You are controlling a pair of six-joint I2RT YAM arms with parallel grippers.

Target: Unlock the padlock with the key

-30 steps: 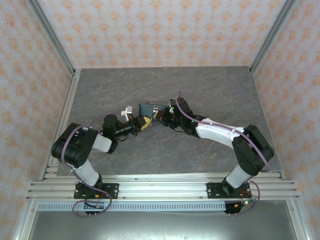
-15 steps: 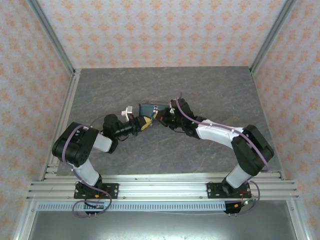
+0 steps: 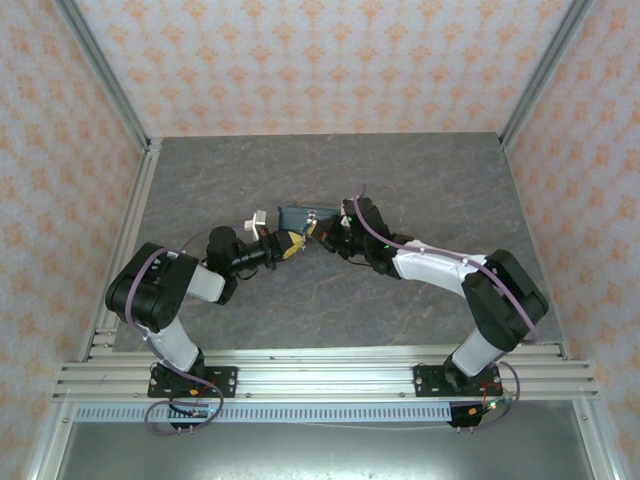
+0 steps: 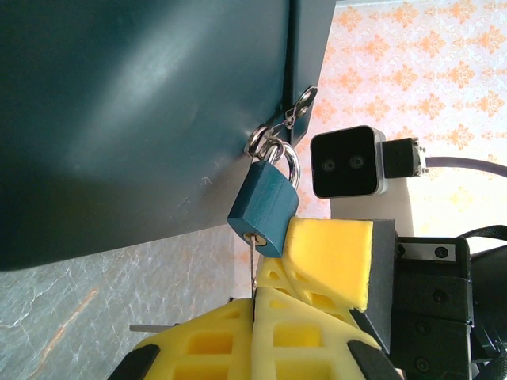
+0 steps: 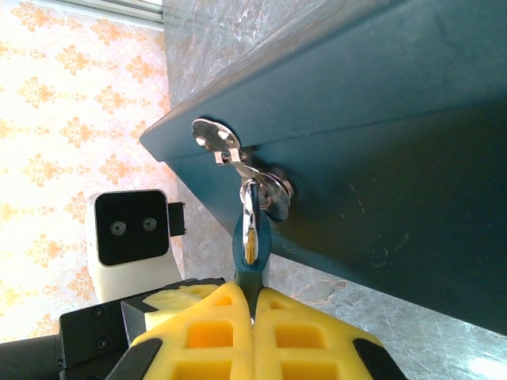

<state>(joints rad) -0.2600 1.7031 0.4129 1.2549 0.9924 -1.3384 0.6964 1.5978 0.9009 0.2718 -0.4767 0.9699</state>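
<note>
Over the middle of the grey bench (image 3: 200,180), the left fingers (image 4: 206,340) are pressed together on the key (image 4: 252,265). Its thin blade stands in the keyhole at the bottom of the padlock (image 4: 265,206). This small teal padlock hangs by its silver shackle from the hasp (image 4: 299,104) on the face of a dark teal box (image 4: 142,119), which lies between the two arms. From the right, the right fingers (image 5: 301,340) are clamped on the padlock's body, their yellow pads against its sides.
</note>
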